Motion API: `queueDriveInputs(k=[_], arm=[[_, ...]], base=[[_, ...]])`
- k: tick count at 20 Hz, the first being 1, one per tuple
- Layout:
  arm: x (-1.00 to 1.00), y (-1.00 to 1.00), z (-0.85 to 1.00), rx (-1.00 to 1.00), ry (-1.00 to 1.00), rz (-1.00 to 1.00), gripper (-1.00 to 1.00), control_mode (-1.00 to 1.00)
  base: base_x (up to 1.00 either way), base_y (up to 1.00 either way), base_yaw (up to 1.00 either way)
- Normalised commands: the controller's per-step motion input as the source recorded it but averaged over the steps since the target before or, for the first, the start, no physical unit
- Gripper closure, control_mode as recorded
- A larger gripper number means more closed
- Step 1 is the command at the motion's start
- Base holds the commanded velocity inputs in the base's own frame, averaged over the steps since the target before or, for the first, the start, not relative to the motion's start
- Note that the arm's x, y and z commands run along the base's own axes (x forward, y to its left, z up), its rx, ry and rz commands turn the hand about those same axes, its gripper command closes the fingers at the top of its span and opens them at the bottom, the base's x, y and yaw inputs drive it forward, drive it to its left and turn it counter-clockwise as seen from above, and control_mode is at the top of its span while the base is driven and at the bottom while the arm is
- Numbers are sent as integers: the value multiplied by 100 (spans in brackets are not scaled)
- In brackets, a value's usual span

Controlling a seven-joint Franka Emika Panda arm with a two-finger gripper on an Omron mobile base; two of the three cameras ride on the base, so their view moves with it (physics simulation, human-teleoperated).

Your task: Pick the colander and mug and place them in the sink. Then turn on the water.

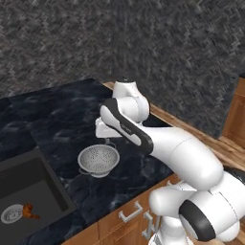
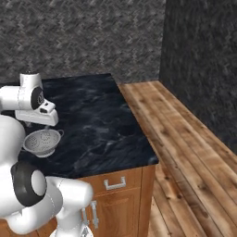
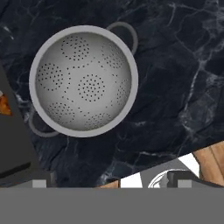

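Standing upright on the black marble counter (image 1: 72, 119), the colander (image 1: 98, 161) holds nothing inside. The sink (image 1: 28, 186) lies near it, and in its basin I see a round silver drain (image 1: 11, 214) with a small orange thing (image 1: 29, 211) touching it; what this thing is I cannot tell. The gripper (image 1: 109, 142) hangs just above the colander, apart from it. If its jaws are spread or closed I cannot tell. The colander is silver-grey, perforated in round patches, with 2 loop handles (image 3: 127, 35).
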Motion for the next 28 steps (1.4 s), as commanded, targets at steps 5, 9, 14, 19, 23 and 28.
queueDriveInputs(k=[5,9,14,19,23,28], arm=[[10,-4,-15,0,9,-33,-100,-100],[3,-3,-15,1,12,-29,-100,-100],[0,-20,-18,0,13,-13,-100,-100],[-3,-32,-22,0,3,-1,-100,-100],[0,-13,-21,0,0,0,-100,-100],[0,0,-24,-3,-4,0,-100,-100]], base=[[0,0,0],[0,0,0],[0,0,0],[0,0,0],[0,0,0],[0,0,0]])
